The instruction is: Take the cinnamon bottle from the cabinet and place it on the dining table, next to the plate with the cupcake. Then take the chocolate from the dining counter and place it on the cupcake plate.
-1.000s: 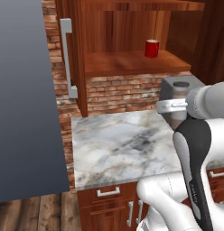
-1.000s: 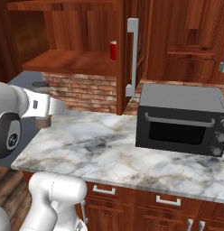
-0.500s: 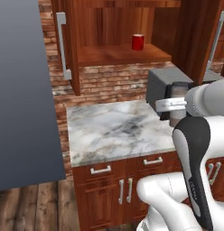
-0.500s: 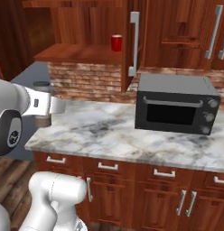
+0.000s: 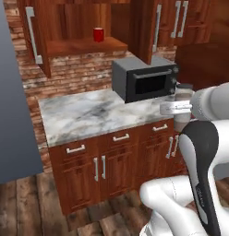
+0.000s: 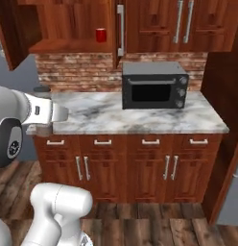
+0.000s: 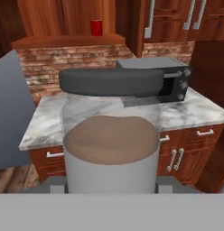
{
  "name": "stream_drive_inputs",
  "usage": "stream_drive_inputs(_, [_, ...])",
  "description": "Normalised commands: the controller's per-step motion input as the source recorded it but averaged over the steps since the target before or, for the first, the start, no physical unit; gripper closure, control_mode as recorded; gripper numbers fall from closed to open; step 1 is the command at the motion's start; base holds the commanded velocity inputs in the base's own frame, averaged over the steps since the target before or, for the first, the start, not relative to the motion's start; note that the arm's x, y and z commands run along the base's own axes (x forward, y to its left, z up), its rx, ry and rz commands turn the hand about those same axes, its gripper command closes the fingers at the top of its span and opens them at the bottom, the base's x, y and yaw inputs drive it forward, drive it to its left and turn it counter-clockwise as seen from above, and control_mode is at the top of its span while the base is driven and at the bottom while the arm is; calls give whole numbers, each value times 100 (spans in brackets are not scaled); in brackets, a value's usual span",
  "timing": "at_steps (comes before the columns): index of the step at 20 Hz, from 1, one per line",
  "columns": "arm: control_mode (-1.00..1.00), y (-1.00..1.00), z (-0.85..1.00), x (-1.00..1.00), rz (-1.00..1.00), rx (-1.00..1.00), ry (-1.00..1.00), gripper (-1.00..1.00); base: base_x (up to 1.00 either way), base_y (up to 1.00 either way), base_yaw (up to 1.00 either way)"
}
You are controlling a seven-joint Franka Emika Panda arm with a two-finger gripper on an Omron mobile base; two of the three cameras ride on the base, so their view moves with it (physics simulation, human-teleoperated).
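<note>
Kitchen behind pincer-held cinnamon bottle (image 7: pixel 111 140)

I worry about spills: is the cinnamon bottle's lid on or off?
On. The dark lid caps the cinnamon bottle, with brown powder below the clear neck.

No legible text, labels or numbers on anything.

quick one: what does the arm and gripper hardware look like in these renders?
White, rounded arm links with dark grey joint bands and a dark strip down the forearm. A dark round joint cap shows in the right base view. The gripper body is a light grey block. No cables are visible.
</note>
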Motion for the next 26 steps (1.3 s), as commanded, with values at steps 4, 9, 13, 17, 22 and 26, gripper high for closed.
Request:
stream_drive_inputs(4, [100, 0, 0, 0, 0, 0, 0, 100, -46, 0, -77])
stream_drive_inputs(9, [100, 0, 0, 0, 0, 0, 0, 100, -46, 0, -76])
stream_drive_inputs(13, [100, 0, 0, 0, 0, 0, 0, 100, -40, 0, -79])
stream_drive_inputs(17, [100, 0, 0, 0, 0, 0, 0, 100, -35, 3, -78])
stream_drive_inputs(22, [100, 0, 0, 0, 0, 0, 0, 100, -35, 4, -73])
stream_drive_inputs(26, [100, 0, 0, 0, 0, 0, 0, 100, -39, 0, -82])
